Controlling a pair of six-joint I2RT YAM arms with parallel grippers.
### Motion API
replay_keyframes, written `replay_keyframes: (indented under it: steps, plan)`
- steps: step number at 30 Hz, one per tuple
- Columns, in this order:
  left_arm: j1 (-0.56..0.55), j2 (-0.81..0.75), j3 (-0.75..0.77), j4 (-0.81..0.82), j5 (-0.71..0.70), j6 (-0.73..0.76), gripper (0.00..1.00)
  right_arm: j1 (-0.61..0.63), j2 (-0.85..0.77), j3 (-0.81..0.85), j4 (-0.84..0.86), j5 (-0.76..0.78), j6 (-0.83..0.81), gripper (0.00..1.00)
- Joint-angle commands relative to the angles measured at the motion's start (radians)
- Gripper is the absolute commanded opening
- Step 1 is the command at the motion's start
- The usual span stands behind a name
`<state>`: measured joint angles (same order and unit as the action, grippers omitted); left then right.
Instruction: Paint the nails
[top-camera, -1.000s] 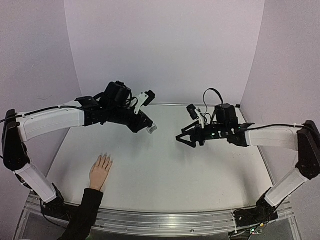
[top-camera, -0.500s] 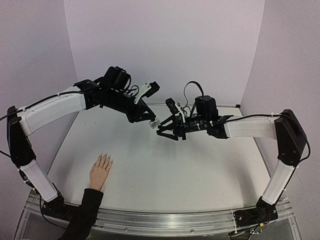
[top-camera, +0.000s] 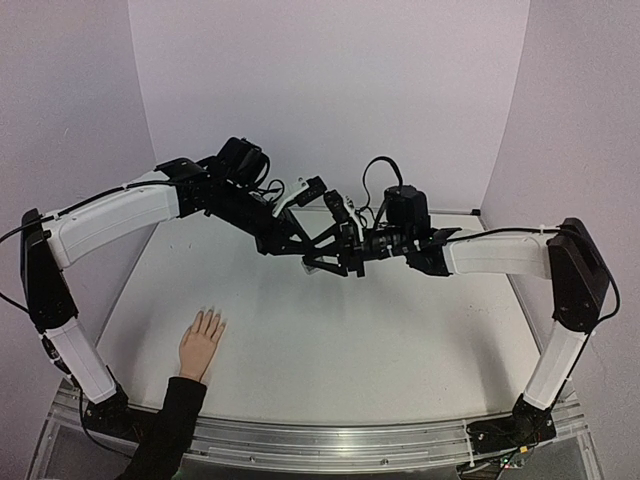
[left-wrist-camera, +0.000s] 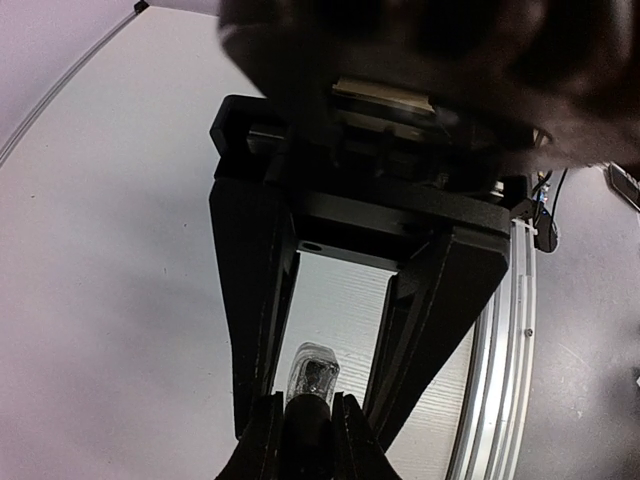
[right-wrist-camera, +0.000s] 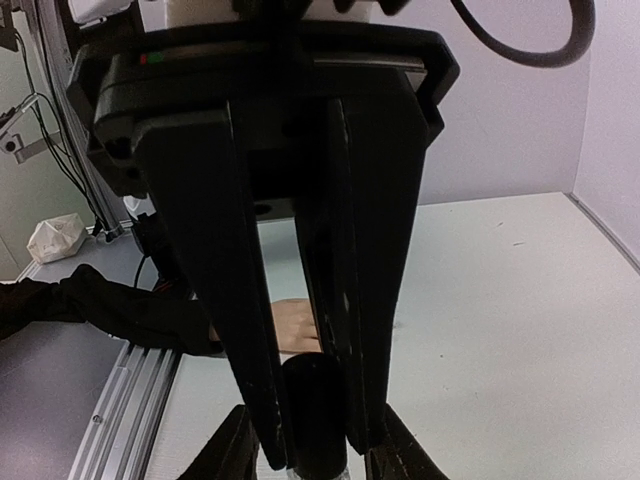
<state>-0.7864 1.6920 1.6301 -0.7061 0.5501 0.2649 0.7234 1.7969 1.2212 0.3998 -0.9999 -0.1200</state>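
bottle (left-wrist-camera: 312, 372), unclear overhead, is seen at left wrist pinched by left tool (left-wrist-camera: 308, 410); right tool (right-wrist-camera: 316, 445) flanks it, grip cannot be told.

Left tool (top-camera: 297, 250) and right tool (top-camera: 322, 265) tip-to-tip midair

White table (top-camera: 350, 340), lilac walls (top-camera: 330, 90)

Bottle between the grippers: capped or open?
Capped, it seems: in the left wrist view the glass bottle meets its black cap with no gap. The left gripper grips that cap.
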Motion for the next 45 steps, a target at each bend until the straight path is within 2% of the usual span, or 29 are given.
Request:
replay_keyframes:
  steps: [1, 4, 10, 14, 17, 22, 27, 31, 33, 34, 35, 37, 38, 39, 41, 45]
  plan:
    - [0.0, -0.02, 0.049, 0.01, 0.015, 0.018, 0.0, 0.005, 0.006, 0.02, 0.035, -0.033, -0.013, 0.41]
    - [0.0, -0.026, 0.052, 0.006, 0.007, 0.022, 0.0, 0.005, 0.006, 0.007, 0.033, -0.035, -0.02, 0.46]
    - [0.001, -0.045, 0.063, -0.005, -0.014, 0.033, 0.0, 0.005, 0.006, -0.019, 0.031, -0.039, -0.024, 0.48]
    - [0.001, -0.054, 0.068, -0.009, -0.036, 0.037, 0.0, 0.005, -0.007, -0.036, 0.028, 0.011, -0.033, 0.53]
    - [0.001, -0.058, 0.064, -0.007, -0.028, 0.037, 0.0, 0.004, -0.022, -0.041, 0.025, 0.034, -0.045, 0.53]
    - [0.001, -0.05, 0.067, -0.009, -0.024, 0.038, 0.0, 0.004, -0.003, 0.008, -0.012, 0.007, -0.038, 0.27]
    - [0.001, -0.052, 0.063, -0.005, -0.03, 0.038, 0.0, 0.005, -0.008, 0.005, -0.017, 0.025, -0.048, 0.19]
    - [0.0, -0.052, 0.054, 0.027, -0.056, 0.03, 0.0, 0.005, -0.02, -0.006, -0.018, 0.094, -0.066, 0.0]
    - [0.001, -0.045, 0.053, 0.048, -0.081, 0.012, 0.0, 0.006, -0.031, -0.014, -0.015, 0.138, -0.076, 0.0]
    - [0.003, -0.042, 0.051, 0.061, -0.099, 0.0, 0.02, 0.007, -0.036, -0.017, -0.014, 0.168, -0.076, 0.0]
    - [0.005, -0.041, 0.047, 0.083, -0.123, -0.026, 0.14, 0.007, -0.045, -0.023, -0.012, 0.221, -0.072, 0.0]
    - [0.027, -0.057, 0.01, 0.154, -0.134, -0.086, 0.48, 0.007, -0.073, -0.049, 0.002, 0.365, -0.059, 0.0]
    - [0.039, -0.075, -0.022, 0.211, -0.132, -0.127, 0.61, 0.007, -0.089, -0.067, 0.014, 0.453, -0.047, 0.0]
    - [0.053, -0.1, -0.067, 0.274, -0.135, -0.171, 0.69, 0.007, -0.107, -0.085, 0.027, 0.536, -0.035, 0.0]
    - [0.072, -0.158, -0.167, 0.393, -0.179, -0.258, 0.83, 0.008, -0.141, -0.131, 0.071, 0.651, -0.011, 0.0]
    - [0.082, -0.209, -0.277, 0.593, -0.322, -0.537, 0.88, 0.011, -0.189, -0.191, 0.131, 0.84, 0.086, 0.0]
